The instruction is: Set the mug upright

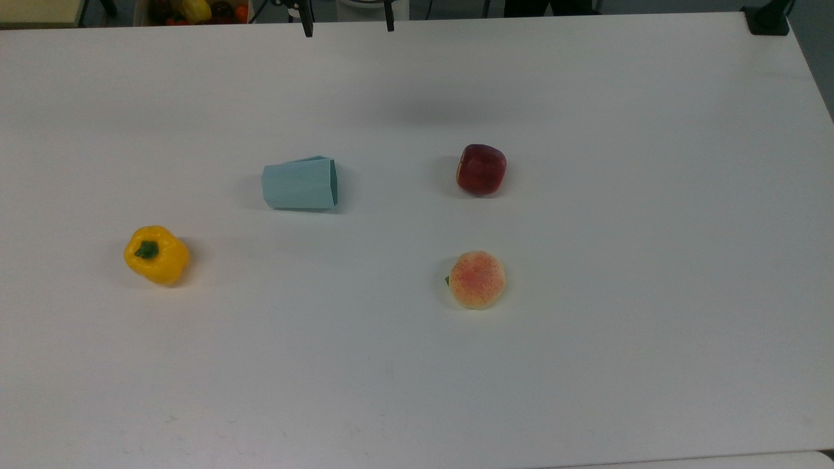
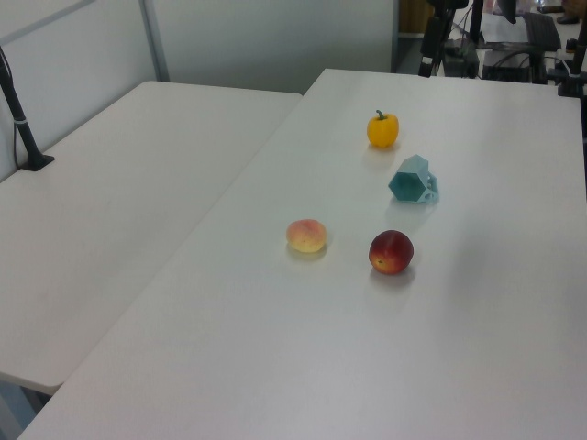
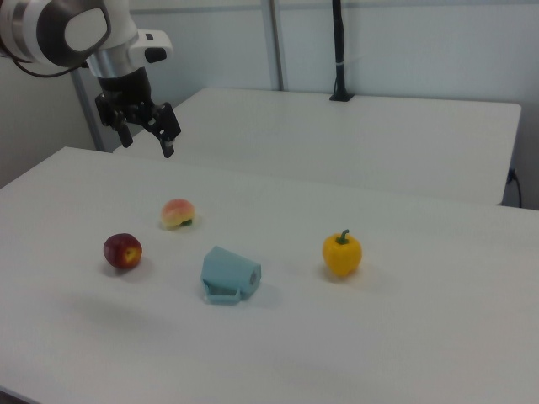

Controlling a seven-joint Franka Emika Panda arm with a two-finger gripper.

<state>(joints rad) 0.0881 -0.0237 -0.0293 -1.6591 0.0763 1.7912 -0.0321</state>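
The arm [image 3: 59,29] reaches in from the right view's upper left, its white wrist bent downward. Below it hangs the black gripper [image 3: 145,135], tilted slightly toward the right view's right, fingers [image 3: 168,139] spread apart with nothing between them. It hovers high, touching nothing.

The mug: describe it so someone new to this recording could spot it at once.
On the white table, four small things lie spread out. The mug lies on its side between the yellow pepper and the red apple. It alone is pale blue and faceted, not a fruit.
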